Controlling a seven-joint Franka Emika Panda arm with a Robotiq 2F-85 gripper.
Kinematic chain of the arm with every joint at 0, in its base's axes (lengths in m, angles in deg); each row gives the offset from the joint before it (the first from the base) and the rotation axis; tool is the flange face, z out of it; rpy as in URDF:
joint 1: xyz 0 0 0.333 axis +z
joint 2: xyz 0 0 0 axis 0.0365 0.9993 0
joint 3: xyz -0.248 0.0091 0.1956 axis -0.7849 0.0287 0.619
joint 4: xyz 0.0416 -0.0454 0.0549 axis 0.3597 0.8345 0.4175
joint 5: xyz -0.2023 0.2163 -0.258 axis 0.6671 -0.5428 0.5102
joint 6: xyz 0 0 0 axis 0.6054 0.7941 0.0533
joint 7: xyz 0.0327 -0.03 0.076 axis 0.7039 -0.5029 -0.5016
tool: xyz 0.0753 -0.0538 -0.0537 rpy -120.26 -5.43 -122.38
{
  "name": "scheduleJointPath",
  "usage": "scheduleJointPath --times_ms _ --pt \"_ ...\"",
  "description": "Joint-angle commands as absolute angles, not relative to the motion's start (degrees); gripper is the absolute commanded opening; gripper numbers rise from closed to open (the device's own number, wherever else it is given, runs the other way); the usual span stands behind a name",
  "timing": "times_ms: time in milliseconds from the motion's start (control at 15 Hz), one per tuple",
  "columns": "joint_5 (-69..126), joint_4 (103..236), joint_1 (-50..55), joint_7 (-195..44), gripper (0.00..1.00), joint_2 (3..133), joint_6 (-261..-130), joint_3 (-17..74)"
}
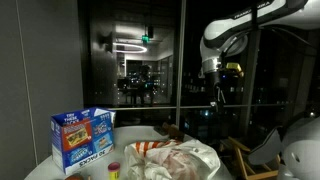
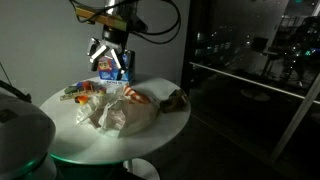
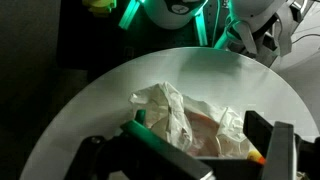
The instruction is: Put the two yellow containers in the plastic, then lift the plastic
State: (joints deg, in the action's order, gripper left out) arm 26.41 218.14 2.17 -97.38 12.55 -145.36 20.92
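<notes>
A crumpled clear plastic bag (image 1: 172,160) lies on the round white table (image 1: 45,168) and shows in both exterior views (image 2: 126,111). In the wrist view the plastic bag (image 3: 180,115) lies straight below my gripper (image 3: 205,150). The gripper (image 1: 214,98) hangs well above the table, open and empty; it also shows in an exterior view (image 2: 110,58). A small yellow container (image 1: 113,171) stands beside the bag at the table's edge. Yellow and red items (image 2: 85,91) lie next to the bag. A yellow-orange bit (image 3: 258,155) shows by my right finger. Whether anything yellow is inside the bag I cannot tell.
A blue carton box (image 1: 83,136) stands on the table behind the bag; it also shows in an exterior view (image 2: 112,70). A brown object (image 2: 176,98) lies at the bag's far side. Dark glass windows surround the table. A chair (image 1: 248,160) stands near it.
</notes>
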Motion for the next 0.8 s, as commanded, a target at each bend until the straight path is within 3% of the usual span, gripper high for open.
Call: scheduleJointPath --times_ms 0,733 --pt "26.14 217.94 1.45 -97.72 1.00 12.64 -145.34 21.49" --pt "26.14 217.67 1.46 -97.72 1.00 12.52 -145.34 21.48"
